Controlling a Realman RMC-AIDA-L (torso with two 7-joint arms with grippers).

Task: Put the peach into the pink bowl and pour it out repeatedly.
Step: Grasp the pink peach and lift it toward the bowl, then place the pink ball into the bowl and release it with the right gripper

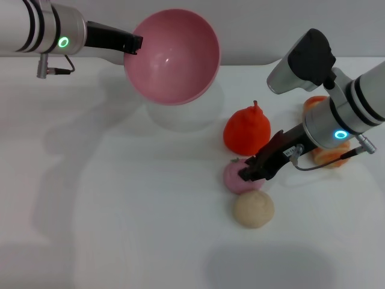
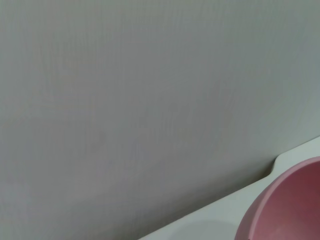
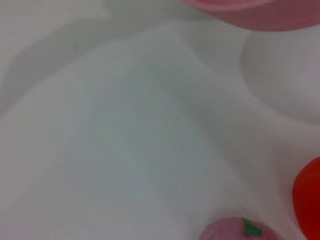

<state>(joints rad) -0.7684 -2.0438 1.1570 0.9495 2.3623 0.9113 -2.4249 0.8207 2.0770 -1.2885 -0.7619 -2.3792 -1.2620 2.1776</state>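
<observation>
Head view: the left gripper (image 1: 133, 43) pinches the rim of the pink bowl (image 1: 172, 55) and holds it aloft, tilted so that its smooth, glossy round interior faces the camera. The bowl is deep, empty, and casts a soft shadow on the matte white table (image 1: 120, 229).

The peach (image 1: 236, 176), a small rounded pale pink fruit with a slightly grainy surface, lies on the table, well apart from the bowl. The right gripper (image 1: 248, 175) is low at the peach, its dark fingers (image 1: 264, 162) against the fruit's right side; whether they are spread or pressed onto it cannot be determined from this angle.

The beige ball (image 1: 253, 209), plain and matte, sits just beside the peach, nearer the robot. The orange-red pear (image 1: 246, 129), rough-textured with a short stem, stands just beyond the peach. An orange bread roll (image 1: 329, 155) is partly hidden behind the right arm.

Right wrist view: the peach (image 3: 235, 231) shows a small green stem spot.
</observation>
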